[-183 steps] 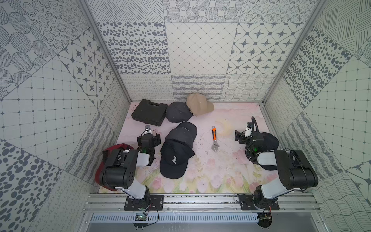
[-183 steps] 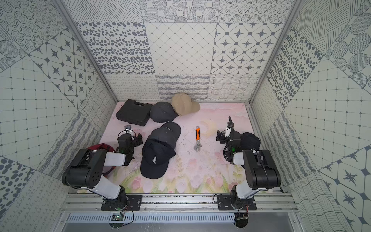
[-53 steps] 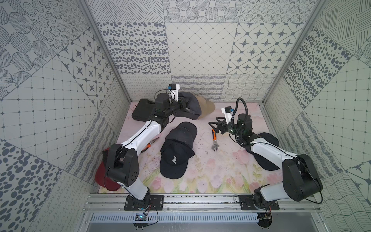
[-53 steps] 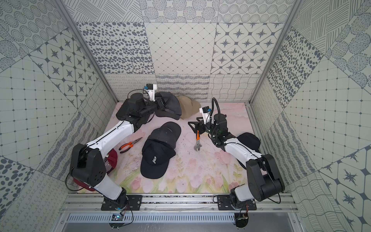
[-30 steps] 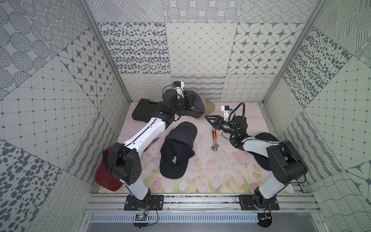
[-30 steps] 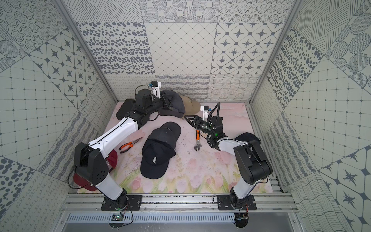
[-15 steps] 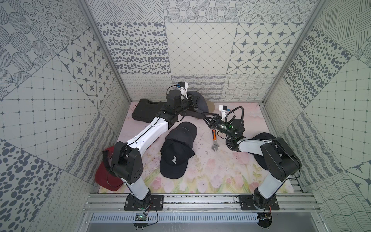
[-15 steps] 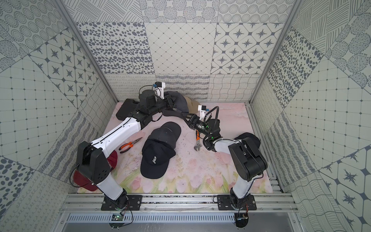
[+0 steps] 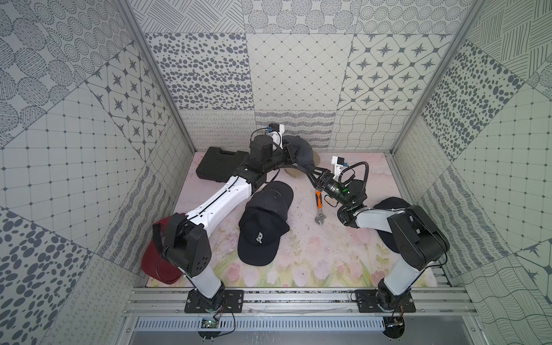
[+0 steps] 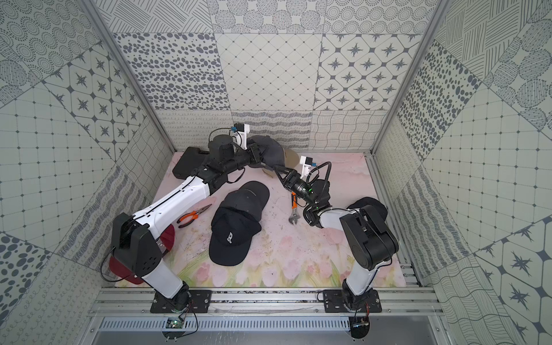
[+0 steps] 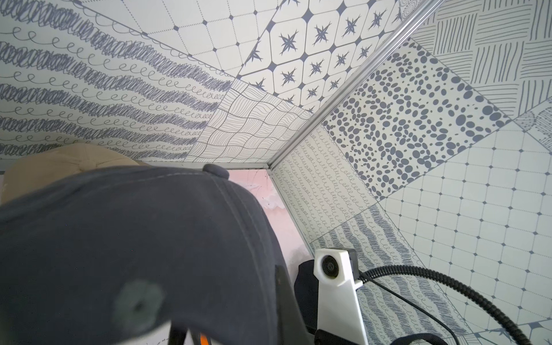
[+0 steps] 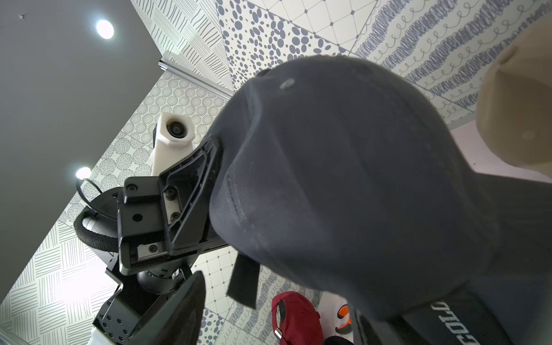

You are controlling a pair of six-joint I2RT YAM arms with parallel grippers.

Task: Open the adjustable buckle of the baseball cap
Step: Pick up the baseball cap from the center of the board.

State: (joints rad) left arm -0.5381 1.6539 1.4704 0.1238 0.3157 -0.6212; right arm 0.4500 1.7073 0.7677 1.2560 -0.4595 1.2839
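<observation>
My left claw [image 9: 289,154] stays clamped on the dark cap [image 9: 301,149], raised at the far side; my right claw [image 9: 311,174], jaws spread wide and holding nothing, has moved in under it.

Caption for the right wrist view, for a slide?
Left gripper shut on the rear edge of the dark cap, its loose strap hanging below; tan cap nearby.

Your floral pink mat [image 9: 313,254] carries a black tool case [image 9: 219,162] at the far left. In the middle lies a black cap with a white R [image 9: 260,239], with another dark cap [image 9: 273,194] touching its far side. Just right of these you have an orange-handled wrench [image 9: 319,210], and to their left orange pliers [image 10: 194,215]. A red cap [image 9: 155,265] sits at the near left, a black cap [image 9: 391,203] at the right, and a tan cap [image 10: 291,158], mostly hidden, at the far edge.
</observation>
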